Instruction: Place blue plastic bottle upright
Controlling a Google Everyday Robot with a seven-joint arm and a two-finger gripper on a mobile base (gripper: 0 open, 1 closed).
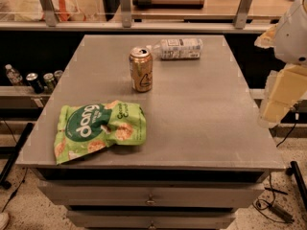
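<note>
The blue plastic bottle (177,48) is a small clear bottle with a white cap and a pale printed label. It lies on its side at the far edge of the grey table (201,109), cap pointing left. My gripper (280,96) hangs off the table's right edge, well to the right of the bottle and nearer to me, touching nothing. The arm's white body (293,30) is above it.
A gold drink can (141,69) stands upright just left of and in front of the bottle. A green snack bag (98,128) lies at the table's front left. A tiny bottle and dark cans (33,79) sit on a low shelf to the left. A railing runs behind the table.
</note>
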